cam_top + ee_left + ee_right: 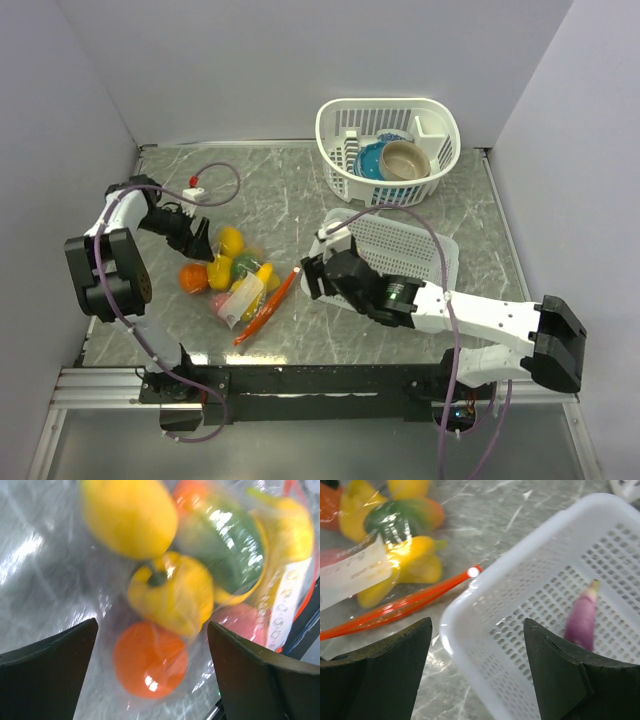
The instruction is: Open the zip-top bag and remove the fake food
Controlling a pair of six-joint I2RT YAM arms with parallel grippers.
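The zip-top bag (pixel 240 292) lies on the table's left half, its red-orange zipper strip (pixel 268 308) at its near right edge. Fake food shows through the clear plastic: a yellow lemon (pixel 127 515), a yellow pepper (pixel 172 592), an orange fruit (pixel 150 660) and a green piece (pixel 225 545). My left gripper (pixel 200 240) hangs open over the bag's far left end, the orange fruit between and below its fingers. My right gripper (pixel 310 268) is open and empty above the corner of a low white basket (pixel 470 645), just right of the zipper strip (pixel 405 605). A purple toy eggplant (pixel 582 620) lies in that basket.
A round white slatted basket (pixel 440 150) at the back right holds a blue bowl (pixel 375 160) and a tan bowl (pixel 405 160). The low basket (pixel 440 250) sits mid-table on the right. Grey walls close in both sides.
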